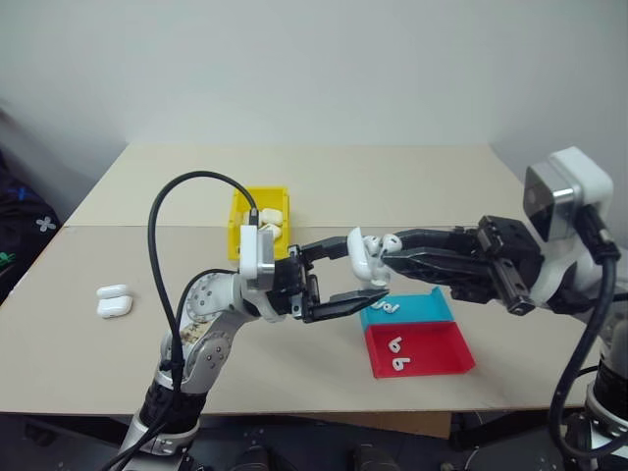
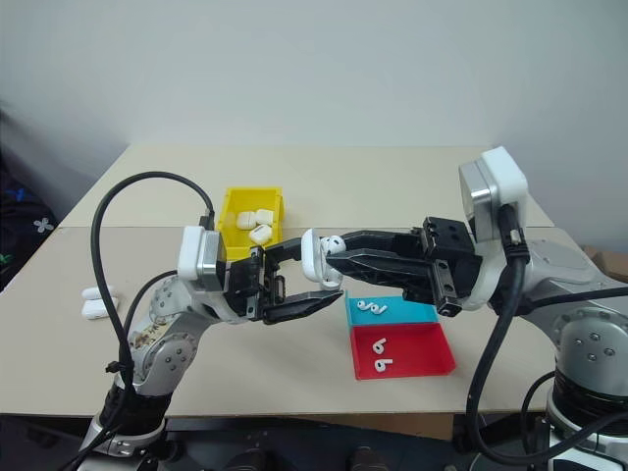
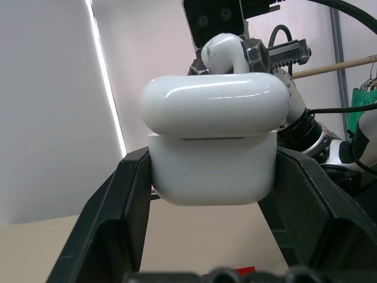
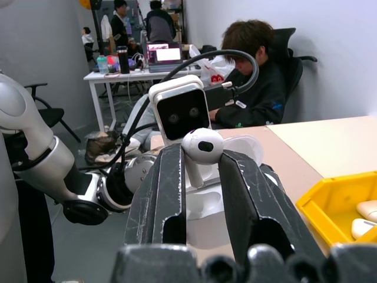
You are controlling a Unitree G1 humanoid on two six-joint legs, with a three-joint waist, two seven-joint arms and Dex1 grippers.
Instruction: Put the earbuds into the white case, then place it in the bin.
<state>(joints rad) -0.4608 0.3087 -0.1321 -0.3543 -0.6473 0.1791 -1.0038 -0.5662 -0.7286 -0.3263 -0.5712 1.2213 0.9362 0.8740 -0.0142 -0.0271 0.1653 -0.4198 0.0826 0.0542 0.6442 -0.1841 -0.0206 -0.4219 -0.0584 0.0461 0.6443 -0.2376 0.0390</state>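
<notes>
Both arms were raised over the table [image 1: 118, 373] and met in mid-air near the middle of the scene, above the near half of the tabletop. The left gripper [image 1: 365, 270] reached in from the left, pointing right and slightly up, fingers clamped on the white case [image 1: 362, 257], one finger above and one below it in the head views; in the left wrist view the case [image 3: 212, 141] sat squeezed between the two black fingers with its lid up. The right gripper [image 1: 388, 247] came in from the right, pointing left and roughly level, fingers pinched on one earbud [image 4: 202, 147], held right at the top of the case; whether it touched the case could not be told. Counts: one case in the grip, one earbud in the grip, four more earbuds in the tray [image 1: 461, 361] on the table below and to the right of the grippers, two in its blue half [image 1: 389, 307] and two in its red half [image 1: 396, 356]. Yellow bin [image 1: 239, 218] sat on the table behind the left arm, with several white cases [image 1: 271, 218] inside, roughly three, exact count unclear. One more spare case [image 1: 114, 300] lay on the table far left, well apart from the rest. A seated person [image 4: 259, 76] showed in the right wrist view, beyond the left side of the table.
</notes>
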